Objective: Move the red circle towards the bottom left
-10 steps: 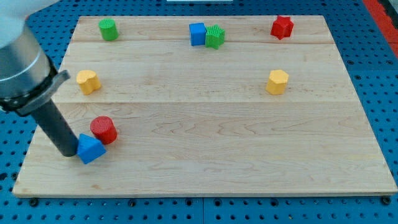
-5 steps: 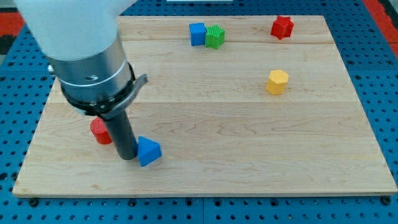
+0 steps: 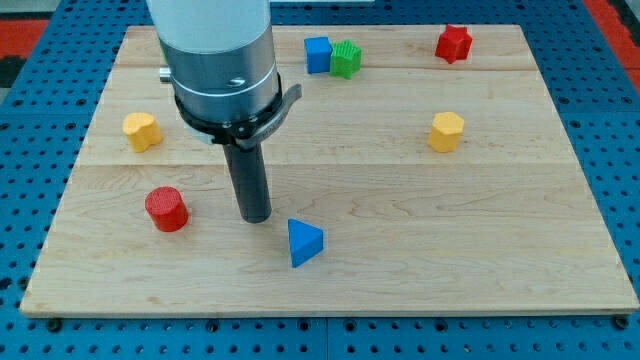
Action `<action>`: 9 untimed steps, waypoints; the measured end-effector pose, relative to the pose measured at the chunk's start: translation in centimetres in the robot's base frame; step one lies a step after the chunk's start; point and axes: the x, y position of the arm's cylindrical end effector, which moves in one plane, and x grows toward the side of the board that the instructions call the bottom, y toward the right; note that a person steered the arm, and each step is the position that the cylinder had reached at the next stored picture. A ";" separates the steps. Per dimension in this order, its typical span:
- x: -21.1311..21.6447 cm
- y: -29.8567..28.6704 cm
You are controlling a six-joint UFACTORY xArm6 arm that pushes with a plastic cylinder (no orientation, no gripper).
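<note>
My tip (image 3: 256,217) has swung off the blue triangle (image 3: 304,243), now at its 4 o'clock. Red circle (image 3: 166,209) unmoved, at its 9 o'clock, near table (image 3: 480,260) bottom-left. No jaws fitted; nothing held. Push not yet begun.

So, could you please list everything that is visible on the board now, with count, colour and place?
red circle: one, red, lower left part of the board, to the view's left of my tip
blue triangle: one, blue, lower middle, to the view's right of and below my tip
yellow block: one, yellow, left side
yellow hexagon: one, yellow, right side
blue cube: one, blue, top middle
green block: one, green, right beside the blue cube
red star: one, red, top right
board: one, pale wood, on a blue pegboard
my tip: one, dark rod end, between the red circle and the blue triangle, touching neither
</note>
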 end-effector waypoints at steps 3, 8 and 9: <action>-2.6 -2.8; -0.3 -9.7; -0.4 -9.7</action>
